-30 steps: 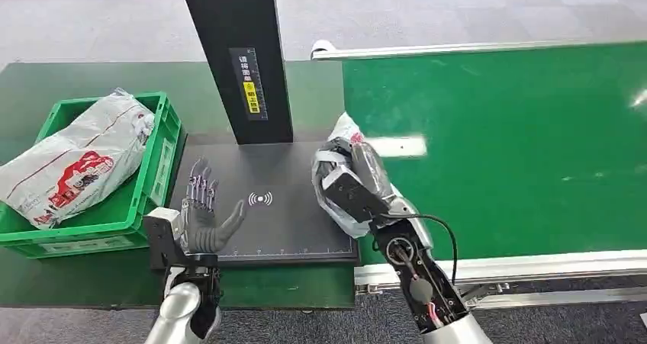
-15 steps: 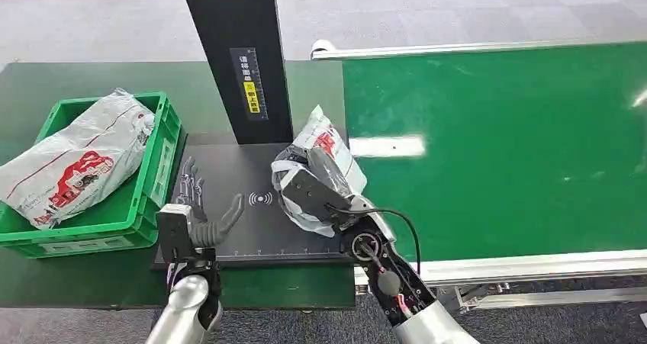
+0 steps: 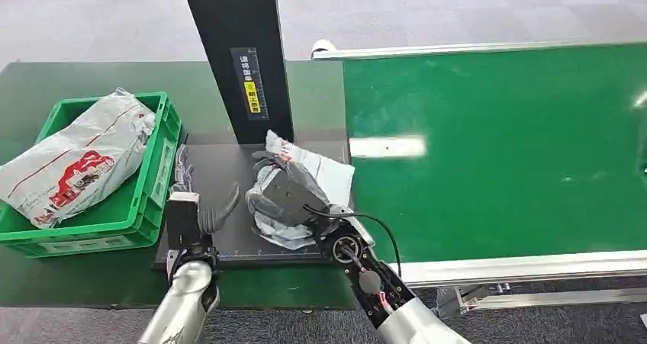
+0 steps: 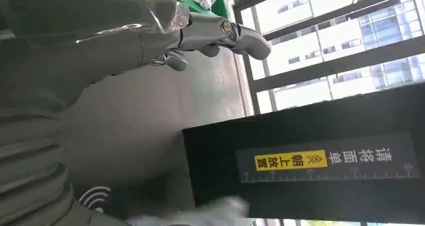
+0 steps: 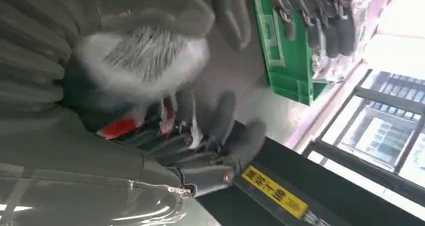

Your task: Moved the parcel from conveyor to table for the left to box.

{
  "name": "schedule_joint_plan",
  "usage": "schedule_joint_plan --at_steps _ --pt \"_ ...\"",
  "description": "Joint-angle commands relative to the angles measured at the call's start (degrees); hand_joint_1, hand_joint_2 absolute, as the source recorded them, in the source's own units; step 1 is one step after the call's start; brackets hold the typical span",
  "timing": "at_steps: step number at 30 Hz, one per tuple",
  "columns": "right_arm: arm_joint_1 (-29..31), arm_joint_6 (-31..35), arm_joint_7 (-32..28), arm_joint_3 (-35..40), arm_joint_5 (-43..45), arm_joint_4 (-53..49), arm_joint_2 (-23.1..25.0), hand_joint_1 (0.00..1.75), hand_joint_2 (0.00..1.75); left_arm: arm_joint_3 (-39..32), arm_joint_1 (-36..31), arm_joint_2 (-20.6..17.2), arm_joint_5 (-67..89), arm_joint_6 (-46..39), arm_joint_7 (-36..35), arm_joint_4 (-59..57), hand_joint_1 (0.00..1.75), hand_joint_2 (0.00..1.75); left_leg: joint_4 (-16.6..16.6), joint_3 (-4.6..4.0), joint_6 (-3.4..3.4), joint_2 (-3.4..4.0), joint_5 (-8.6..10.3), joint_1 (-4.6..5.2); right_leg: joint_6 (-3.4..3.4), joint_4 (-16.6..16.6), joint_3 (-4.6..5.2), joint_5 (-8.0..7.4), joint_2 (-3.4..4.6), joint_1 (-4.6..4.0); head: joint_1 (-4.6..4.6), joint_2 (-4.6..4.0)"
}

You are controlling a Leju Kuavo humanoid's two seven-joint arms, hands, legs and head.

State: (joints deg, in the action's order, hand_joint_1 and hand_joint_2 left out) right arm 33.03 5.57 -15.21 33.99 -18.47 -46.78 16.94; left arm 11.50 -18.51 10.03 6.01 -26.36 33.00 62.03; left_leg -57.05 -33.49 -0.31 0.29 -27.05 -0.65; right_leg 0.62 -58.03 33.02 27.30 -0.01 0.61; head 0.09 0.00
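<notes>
Within the last second the right hand (image 3: pixel 278 193) has carried the parcel (image 3: pixel 309 184) off the conveyor (image 3: pixel 496 146) onto the black pad (image 3: pixel 221 168), and grips it there. The left hand (image 3: pixel 202 207), open and empty, has drawn back beside it; the transfer looks nearly done, with release to come.

The black upright post (image 3: pixel 236 54) at the far edge of the dark scan pad (image 3: pixel 229 168) carries a black label strip with pale Chinese characters above a ruler-like scale; in the left wrist view the characters read 请将面单 (image 4: pixel 363 157). On the same strip sits a yellow tag (image 3: pixel 250 96) with black characters, 朝上放置 (image 4: pixel 289 161), next to small chevron marks. The scale's numerals are too small to read. A white wireless-wave symbol (image 4: pixel 95 198) is printed on the pad. The bagged parcel (image 3: pixel 76 161) in the green crate (image 3: pixel 156 180) bears red printing that cannot be read.
</notes>
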Motion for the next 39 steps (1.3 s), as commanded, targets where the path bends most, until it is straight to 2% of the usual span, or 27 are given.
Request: schedule_joint_plan --at_steps 1,7,15,22,26,28,30,32,36,39 --pt "2.82 -1.72 -0.71 -2.19 3.24 6.53 -0.24 0.00 1.75 -1.27 -3.72 0.45 0.11 0.72 -0.37 -6.98 0.00 1.75 0.06 0.11 0.03 -0.07 0.02 0.00 -0.01 0.08 -0.14 -0.01 -0.05 -0.01 -0.02 0.00" --pt "3.51 -3.87 -1.77 -3.45 5.85 4.18 -1.04 0.00 1.75 -2.23 -4.54 1.00 0.37 1.47 -0.78 -7.69 0.00 1.75 0.07 0.10 0.02 -0.16 0.06 0.00 -0.04 0.09 -0.14 -0.02 -0.13 -0.01 -0.02 0.00" --pt "0.94 -2.78 -2.58 -3.11 7.78 -12.53 -3.32 0.00 1.75 -3.50 -3.69 0.49 0.57 1.76 -0.07 -7.46 0.00 1.75 0.00 0.01 0.03 -0.05 0.01 0.00 -0.01 0.02 -0.01 0.00 -0.04 0.00 -0.02 0.00" --pt "0.13 -2.02 -4.03 -3.27 8.96 -14.64 -4.04 0.00 1.75 -3.22 -3.43 0.39 0.75 2.34 0.13 -7.18 0.00 1.75 0.04 0.07 0.02 -0.08 0.02 -0.01 -0.02 0.07 -0.08 -0.01 -0.07 -0.01 0.00 -0.02" --pt "-3.53 1.58 -4.83 -5.10 9.08 -25.94 -8.88 0.00 1.75 -0.60 -1.10 -0.13 2.19 5.83 0.04 -3.49 0.00 1.75 0.08 0.11 0.03 -0.17 0.05 -0.01 -0.03 0.12 -0.14 -0.01 -0.15 -0.02 -0.02 0.00" --pt "-6.13 4.36 -4.73 -8.08 7.10 -30.80 -11.76 0.00 1.75 1.58 1.41 -0.27 3.39 7.98 -0.91 0.51 0.00 1.75 0.11 0.13 0.05 -0.28 0.05 -0.02 -0.01 0.18 -0.22 0.01 -0.26 -0.03 -0.02 -0.02" --pt "-9.33 4.27 -5.10 -12.20 6.31 -34.27 -13.28 0.00 1.75 3.82 4.38 -0.35 5.06 10.01 -2.49 5.43 0.00 1.75 0.08 0.11 0.06 -0.26 0.02 0.00 0.02 0.17 -0.20 0.02 -0.24 -0.01 -0.04 -0.02" --pt "-9.87 3.65 -5.44 -12.87 6.18 -34.66 -13.46 0.00 1.75 4.11 4.82 -0.25 5.36 9.92 -2.98 6.23 0.00 1.75 0.12 0.17 0.09 -0.43 0.01 -0.01 0.04 0.26 -0.34 0.06 -0.39 -0.02 -0.02 -0.02" --pt "-9.81 4.14 -5.70 -12.89 5.35 -33.97 -12.43 0.00 1.75 4.02 4.49 -0.40 5.32 10.24 -3.03 5.92 0.00 1.75 0.03 0.06 0.04 -0.17 -0.03 0.06 -0.01 0.10 -0.12 0.03 -0.11 0.07 -0.02 -0.02" --pt "-13.08 5.28 -6.62 -14.57 5.41 -35.67 -13.90 0.00 1.75 7.03 6.72 -0.77 8.42 13.40 -4.03 8.72 0.00 1.75 0.05 0.07 0.00 -0.10 -0.01 0.04 -0.05 0.10 -0.09 0.00 -0.09 0.04 -0.02 0.00"
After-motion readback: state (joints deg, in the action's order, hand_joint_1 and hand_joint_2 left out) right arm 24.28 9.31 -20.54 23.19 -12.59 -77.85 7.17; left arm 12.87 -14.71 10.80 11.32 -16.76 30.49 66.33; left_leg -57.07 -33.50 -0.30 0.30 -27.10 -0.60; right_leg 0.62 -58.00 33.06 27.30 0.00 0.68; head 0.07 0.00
